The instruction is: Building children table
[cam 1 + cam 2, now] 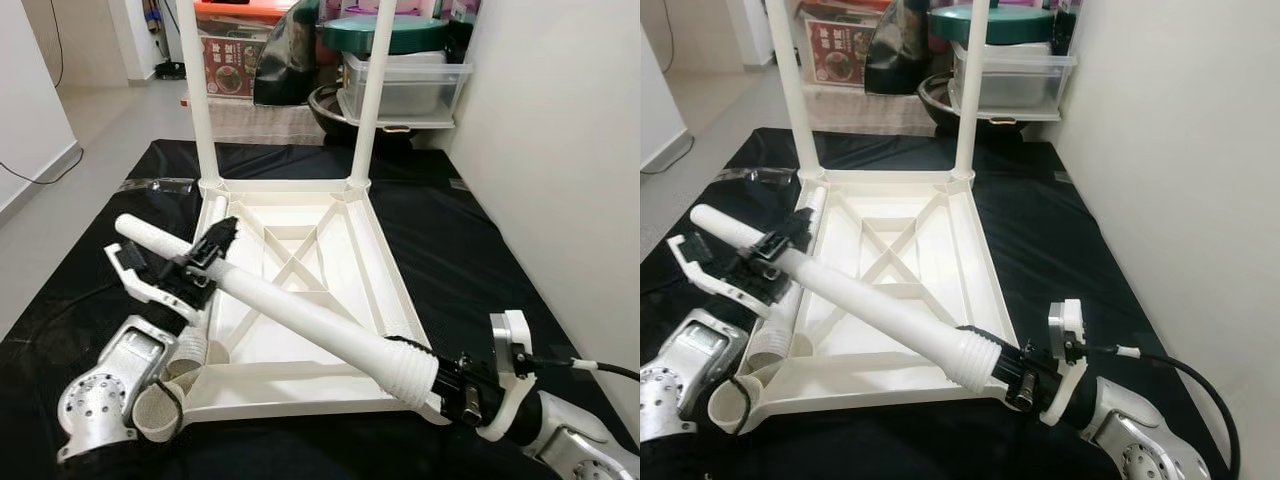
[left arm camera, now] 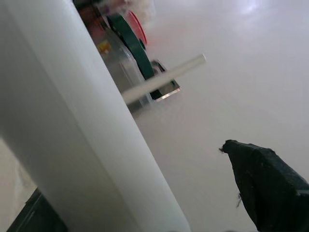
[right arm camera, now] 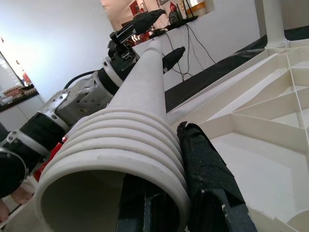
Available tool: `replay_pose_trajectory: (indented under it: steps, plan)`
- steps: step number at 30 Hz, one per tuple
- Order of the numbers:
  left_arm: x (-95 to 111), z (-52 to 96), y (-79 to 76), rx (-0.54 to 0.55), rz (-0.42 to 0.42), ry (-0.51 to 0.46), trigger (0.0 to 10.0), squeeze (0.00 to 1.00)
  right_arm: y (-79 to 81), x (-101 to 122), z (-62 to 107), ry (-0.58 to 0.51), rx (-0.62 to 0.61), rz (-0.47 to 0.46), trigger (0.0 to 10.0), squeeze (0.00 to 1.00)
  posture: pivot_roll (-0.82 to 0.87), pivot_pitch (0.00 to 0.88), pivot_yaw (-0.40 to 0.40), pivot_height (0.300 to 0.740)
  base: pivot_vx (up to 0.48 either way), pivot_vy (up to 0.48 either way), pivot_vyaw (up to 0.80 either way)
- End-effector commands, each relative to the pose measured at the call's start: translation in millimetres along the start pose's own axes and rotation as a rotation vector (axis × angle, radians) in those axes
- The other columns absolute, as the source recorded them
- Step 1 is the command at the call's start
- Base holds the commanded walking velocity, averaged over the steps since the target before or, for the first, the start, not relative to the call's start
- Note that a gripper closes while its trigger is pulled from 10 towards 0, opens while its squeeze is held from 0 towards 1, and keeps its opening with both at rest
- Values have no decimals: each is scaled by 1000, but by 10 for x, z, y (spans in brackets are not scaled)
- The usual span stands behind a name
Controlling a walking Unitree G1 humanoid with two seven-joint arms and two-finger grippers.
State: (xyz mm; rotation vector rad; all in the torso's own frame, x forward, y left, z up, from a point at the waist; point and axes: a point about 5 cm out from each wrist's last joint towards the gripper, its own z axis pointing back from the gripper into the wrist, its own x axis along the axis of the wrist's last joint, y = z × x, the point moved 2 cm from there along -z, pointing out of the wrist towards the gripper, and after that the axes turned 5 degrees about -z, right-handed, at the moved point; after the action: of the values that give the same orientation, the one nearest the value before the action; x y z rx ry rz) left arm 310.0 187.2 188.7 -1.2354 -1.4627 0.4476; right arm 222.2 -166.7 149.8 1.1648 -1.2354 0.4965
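**Loose leg held at its ribbed end over the inverted tabletop**

Tabletop (image 1: 300,290): white plastic, lying upside down on a black floor mat (image 1: 450,250), ribbed underside facing up with a cross brace in the middle.

Mounted legs: two white legs stand upright in the far corner sockets, one on the left (image 1: 198,90) and one on the right (image 1: 372,90), both well beyond either gripper.

Loose leg (image 1: 290,305): a long white tube held diagonally above the tabletop. Its threaded, ribbed end (image 1: 410,372) is at the near right corner; its plain end points to the far left.

Right gripper (image 1: 462,392): clamped on the ribbed end of the loose leg. In the right wrist view, one black finger (image 3: 207,174) presses against the ribs and the tube's open mouth faces the camera.

Left gripper (image 1: 205,258): open around the shaft of the loose leg near its plain end, one black finger (image 2: 268,183) visible beside the tube in the left wrist view.

A further leg (image 1: 205,325) lies flat along the left rim of the tabletop, below the left gripper.

Beyond the mat: a clear storage box (image 1: 405,85) with a green lid, plus other household clutter against the wall.
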Motion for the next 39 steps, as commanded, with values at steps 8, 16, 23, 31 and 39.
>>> replay_pose_trajectory:
  steps: [8, 16, 23, 31, 39]
  plan:
    - [188, -25, -69, -44, -20, -48, 0, 0, 4, -79, 22, 48, 23, -33, 0, 0, 74, 0, -74, 740, 0, 0, 0]
    - [98, -61, -109, -80, 17, -30, 0, 0, 8, -95, -15, 49, 39, -34, 0, 0, 68, 0, -74, 740, 0, 0, 0]
    - [47, -101, -208, -132, 88, -37, 0, 0, 9, -61, -23, 38, 55, -29, 0, 0, 68, 0, -77, 740, 0, 0, 0]
    - [68, -117, -326, -183, 109, -36, 0, 0, -25, -189, -21, 143, 10, -22, 10000, 0, 68, 0, -78, 740, 0, 0, 0]
    - [155, -159, -297, -145, 94, -51, 10000, 0, -157, -147, 99, 141, -50, -35, 10000, 1000, 67, 0, -77, 740, 0, 0, 0]
